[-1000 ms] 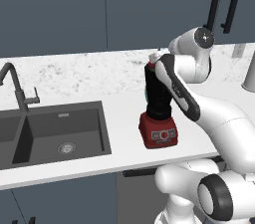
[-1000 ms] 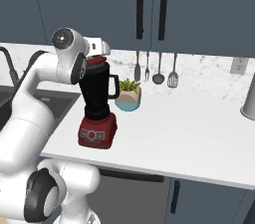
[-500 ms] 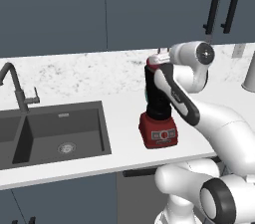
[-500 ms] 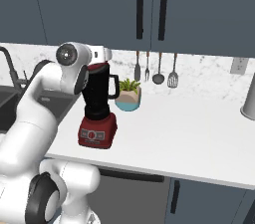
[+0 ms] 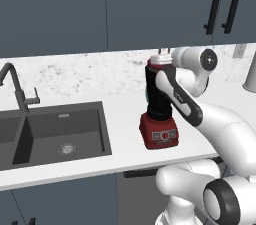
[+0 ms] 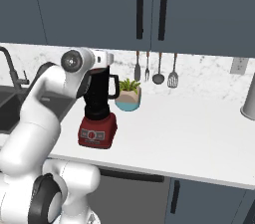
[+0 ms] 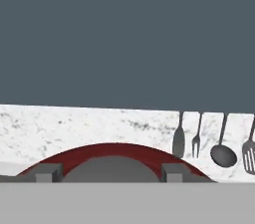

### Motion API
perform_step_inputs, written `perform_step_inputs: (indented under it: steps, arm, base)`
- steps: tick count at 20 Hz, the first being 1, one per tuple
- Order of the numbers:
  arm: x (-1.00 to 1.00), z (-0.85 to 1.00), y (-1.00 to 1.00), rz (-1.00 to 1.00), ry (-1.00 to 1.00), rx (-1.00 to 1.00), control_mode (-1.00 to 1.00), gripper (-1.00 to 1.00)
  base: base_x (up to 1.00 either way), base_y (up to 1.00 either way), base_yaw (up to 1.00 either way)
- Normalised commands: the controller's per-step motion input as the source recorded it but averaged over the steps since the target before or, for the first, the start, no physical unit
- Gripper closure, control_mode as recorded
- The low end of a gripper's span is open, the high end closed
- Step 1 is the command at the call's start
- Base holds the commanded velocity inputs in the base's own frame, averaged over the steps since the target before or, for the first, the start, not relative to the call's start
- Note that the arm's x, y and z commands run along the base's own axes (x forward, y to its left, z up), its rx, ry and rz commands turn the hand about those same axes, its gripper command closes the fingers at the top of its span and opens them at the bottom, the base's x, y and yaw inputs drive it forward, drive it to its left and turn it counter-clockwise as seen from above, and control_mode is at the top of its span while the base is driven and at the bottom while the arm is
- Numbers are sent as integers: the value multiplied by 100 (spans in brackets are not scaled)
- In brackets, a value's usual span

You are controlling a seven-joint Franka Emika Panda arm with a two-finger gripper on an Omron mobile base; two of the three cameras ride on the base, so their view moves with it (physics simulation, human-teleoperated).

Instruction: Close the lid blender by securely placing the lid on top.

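Along the back wall, dark blue-grey cupboards (image 6: 99,4) are hanging above a speckled white backsplash, and the white desk (image 6: 189,128) is stretching beneath them. To the left, a dark double sink (image 5: 55,131) is sitting sunk into the desk with a grey tap (image 5: 15,86) rising behind it. The blender (image 5: 157,111) is standing upright on the desk near its front edge, its red base (image 6: 97,130) showing buttons and its black jar (image 6: 99,93) turning a side handle toward a small potted plant (image 6: 129,96), which is sitting just beside it. The lid (image 5: 159,60) is sitting at the mouth of the jar, its pale cap showing on top; whether it is fully seated cannot be told. The end effector (image 7: 105,172) is hovering right at the lid, with the red disc (image 7: 114,154) and grey cap arching between its two fingertips (image 7: 47,172) in the hand view; the fingertips are spread to either side of the cap, but whether they are pressing on the lid cannot be told. Four grey utensils (image 6: 154,68) are hanging on the backsplash behind the plant.
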Motion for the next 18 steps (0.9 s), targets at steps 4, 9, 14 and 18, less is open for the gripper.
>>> perform_step_inputs:
  steps: [4, 9, 14, 18]
  arm:
    - [14, -3, -8, 0, 0, 4, -100, 100]
    - [23, -8, 0, 0, -3, 2, -100, 100]
    - [15, -5, 0, 0, -9, 1, -100, 100]
    - [11, -12, 0, 0, -11, 0, -100, 100]
  base:
    - [0, 0, 0]
    - [0, 0, 0]
    - [0, 0, 0]
    - [0, 0, 0]
